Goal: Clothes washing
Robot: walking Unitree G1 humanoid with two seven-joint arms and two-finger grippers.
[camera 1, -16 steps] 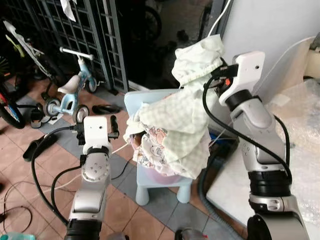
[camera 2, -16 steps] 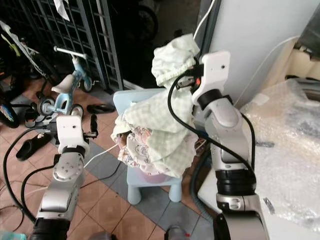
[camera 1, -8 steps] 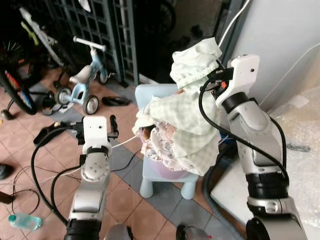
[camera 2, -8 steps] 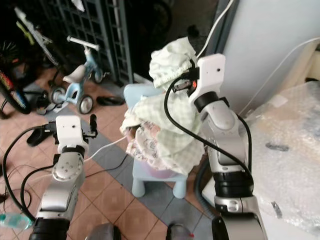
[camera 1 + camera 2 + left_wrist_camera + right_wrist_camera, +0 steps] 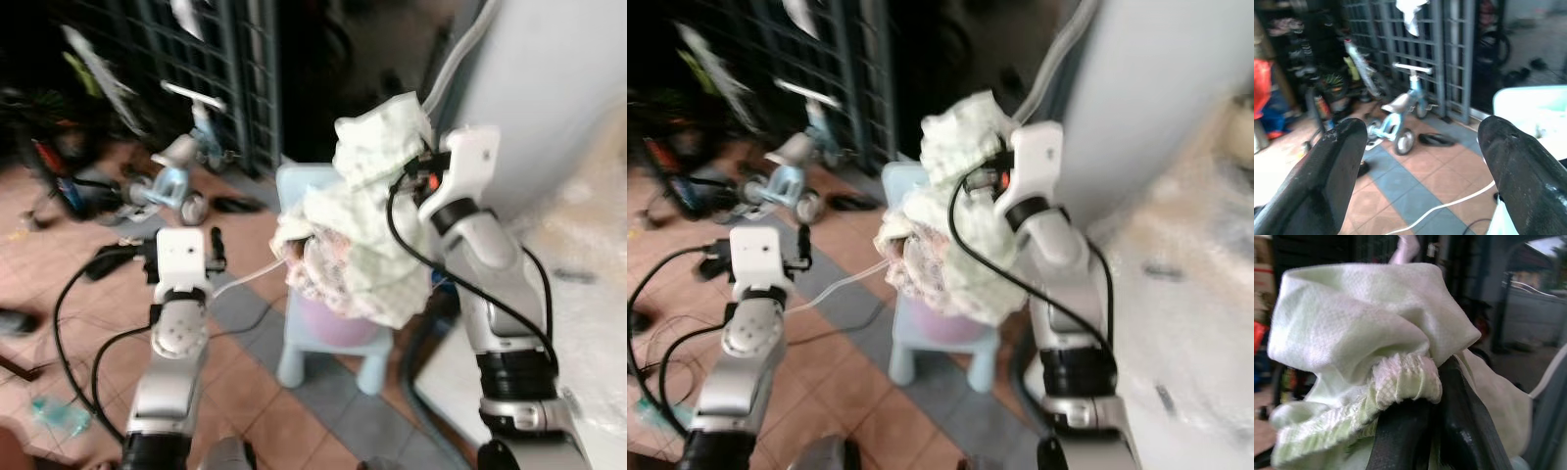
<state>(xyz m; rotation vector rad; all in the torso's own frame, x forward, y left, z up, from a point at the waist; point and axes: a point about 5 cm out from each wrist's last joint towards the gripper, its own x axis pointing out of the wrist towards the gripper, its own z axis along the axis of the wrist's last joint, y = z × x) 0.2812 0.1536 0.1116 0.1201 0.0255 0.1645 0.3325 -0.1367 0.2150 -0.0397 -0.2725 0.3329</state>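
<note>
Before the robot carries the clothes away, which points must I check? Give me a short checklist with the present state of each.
1. Right tool shut on the pale green garment: ok.
2. Garment lifted free of the pile: not ok, it hangs down onto the patterned clothes.
3. Pile sits on the light blue stool: ok.
4. Left tool open and empty: ok.
5. White cable apart from the clothes: cannot tell.
6. Head views sharp: not ok, blurred.

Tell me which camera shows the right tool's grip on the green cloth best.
The right wrist view: the green cloth bunches up close, its elastic hem pinched between the black fingers. The eye views are blurred; they show the cloth draped from the raised right tool over a small blue chair.
</note>
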